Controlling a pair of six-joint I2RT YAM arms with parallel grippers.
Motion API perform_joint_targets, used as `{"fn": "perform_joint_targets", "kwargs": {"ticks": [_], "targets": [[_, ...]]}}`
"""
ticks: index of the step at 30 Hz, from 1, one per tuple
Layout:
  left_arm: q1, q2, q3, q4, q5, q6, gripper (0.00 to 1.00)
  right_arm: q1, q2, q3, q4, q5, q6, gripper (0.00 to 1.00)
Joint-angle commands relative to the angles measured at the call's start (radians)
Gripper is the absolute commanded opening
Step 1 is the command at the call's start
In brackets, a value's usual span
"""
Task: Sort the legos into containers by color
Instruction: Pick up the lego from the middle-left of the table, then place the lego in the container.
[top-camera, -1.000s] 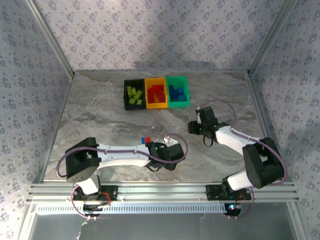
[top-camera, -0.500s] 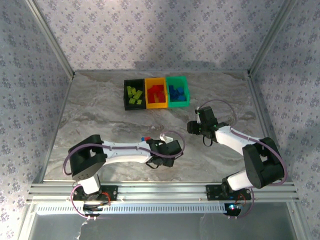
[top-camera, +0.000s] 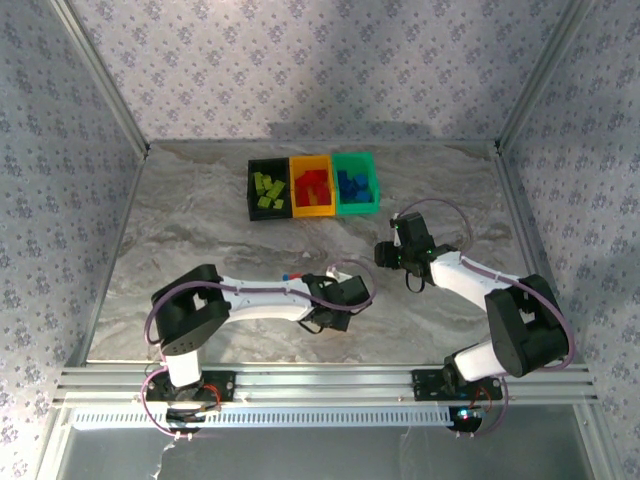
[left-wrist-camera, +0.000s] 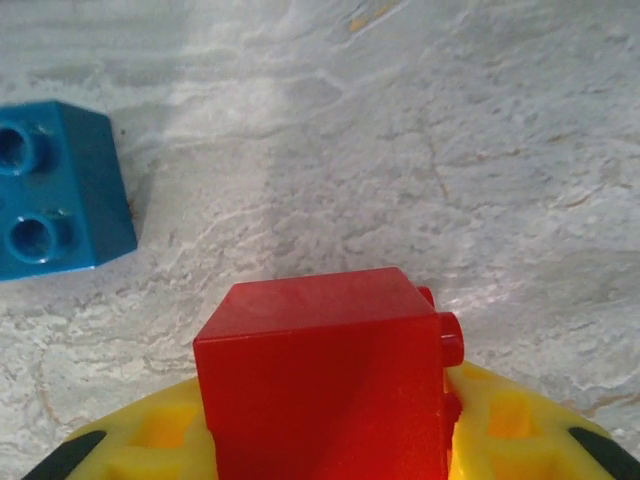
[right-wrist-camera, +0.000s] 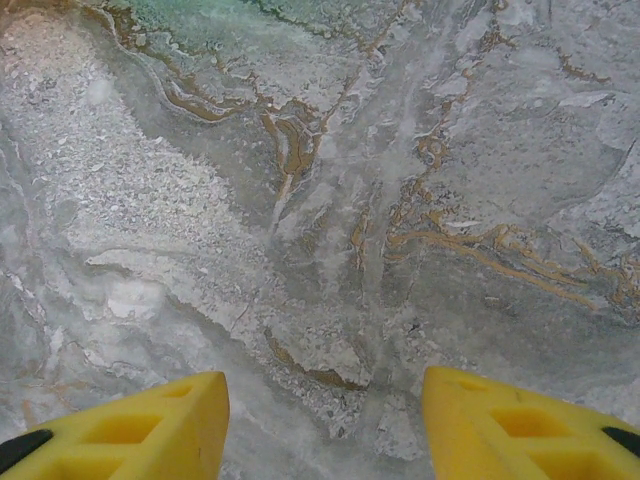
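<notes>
My left gripper is shut on a red lego, its yellow fingers pressed to the brick's sides just above the marble table. A blue lego lies loose on the table to the left of it, studs facing up. In the top view that gripper is at the front middle of the table, beside the blue lego. The containers stand in a row at the back: black with lime legos, yellow-orange with red ones, teal-green with blue ones. My right gripper hangs open over bare marble.
The right arm reaches in from the right, its gripper in front of the teal-green bin. Aluminium frame posts and patterned walls close in the table at the back and sides. A rail runs along the near edge.
My left gripper has come down onto the red lego and shut on it, and the left arm's elbow has swung to the right. The right arm has not moved.
</notes>
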Motion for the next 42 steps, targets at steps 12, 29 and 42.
{"fn": "perform_joint_targets", "kwargs": {"ticks": [12, 29, 42], "targets": [[0.077, -0.013, 0.257, -0.188, -0.171, 0.194, 0.33, 0.010, 0.005, 0.027, -0.019, 0.029, -0.018, 0.56], [0.431, 0.193, 0.802, -0.328, -0.037, 0.411, 0.36, 0.008, -0.002, 0.024, -0.011, 0.024, -0.015, 0.56], [0.577, 0.534, 1.290, -0.466, -0.021, 0.475, 0.37, 0.003, -0.004, 0.017, -0.002, 0.012, -0.009, 0.56]]}}
